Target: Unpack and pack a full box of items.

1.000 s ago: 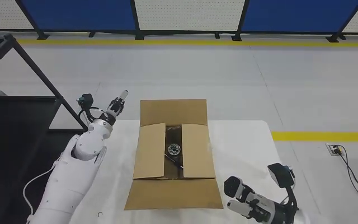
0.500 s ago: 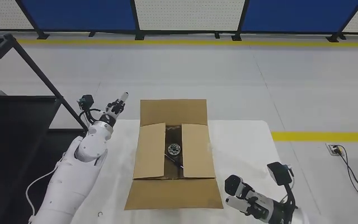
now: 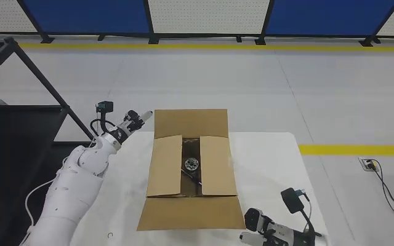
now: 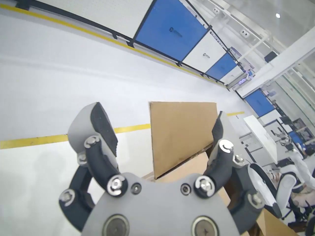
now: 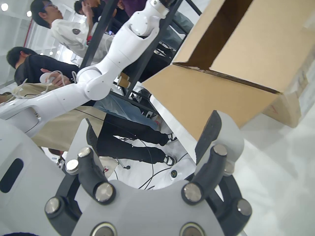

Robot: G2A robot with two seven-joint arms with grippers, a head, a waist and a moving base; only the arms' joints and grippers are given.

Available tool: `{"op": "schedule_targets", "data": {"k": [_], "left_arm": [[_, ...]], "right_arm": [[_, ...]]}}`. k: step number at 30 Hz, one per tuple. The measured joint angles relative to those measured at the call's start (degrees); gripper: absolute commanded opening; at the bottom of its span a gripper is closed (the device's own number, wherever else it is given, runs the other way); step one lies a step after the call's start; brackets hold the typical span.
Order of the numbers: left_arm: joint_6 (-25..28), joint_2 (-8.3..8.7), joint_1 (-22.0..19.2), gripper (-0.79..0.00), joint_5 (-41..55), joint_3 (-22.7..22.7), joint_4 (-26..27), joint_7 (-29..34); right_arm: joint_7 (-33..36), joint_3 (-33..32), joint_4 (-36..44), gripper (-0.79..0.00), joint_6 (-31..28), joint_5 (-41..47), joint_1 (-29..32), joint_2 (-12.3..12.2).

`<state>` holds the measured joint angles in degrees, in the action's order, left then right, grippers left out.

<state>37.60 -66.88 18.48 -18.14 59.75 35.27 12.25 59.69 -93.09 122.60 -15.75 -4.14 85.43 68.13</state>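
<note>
Place: I work in a robot test hall, much like a lab.
Walls: blue and white partition panels (image 3: 86,15) fence my bay.
Floor: pale, with yellow marking lines (image 3: 345,149).
Beside me: a black metal rack (image 3: 28,129).

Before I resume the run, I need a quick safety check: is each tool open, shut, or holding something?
Left tool: open, holding nothing.
Right tool: open, holding nothing.

white wall panel (image 4: 93,3): dark logo lettering near top | blue wall panel (image 4: 172,25): small dark logo | box (image 5: 246,50): faint side print, unreadable
</note>
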Motion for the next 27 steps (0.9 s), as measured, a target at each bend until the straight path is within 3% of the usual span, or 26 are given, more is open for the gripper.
{"op": "schedule_targets", "data": {"k": [3,15,27], "left_arm": [[2.93,-0.74,-2.0,0.0,0.89,-0.8,-3.96,1.9],[5.6,-4.56,-7.09,0.0,1.8,-4.64,-13.11,6.59],[6.12,-7.56,-9.5,0.0,4.59,-5.93,-18.19,10.73]], "right_arm": [[-0.72,-0.16,-0.34,0.0,0.88,-0.51,0.12,-0.22],[3.25,-2.87,-0.16,0.0,-0.69,0.56,3.18,-1.6],[5.13,3.78,-2.64,0.0,1.15,-3.54,0.22,-2.44]]}}
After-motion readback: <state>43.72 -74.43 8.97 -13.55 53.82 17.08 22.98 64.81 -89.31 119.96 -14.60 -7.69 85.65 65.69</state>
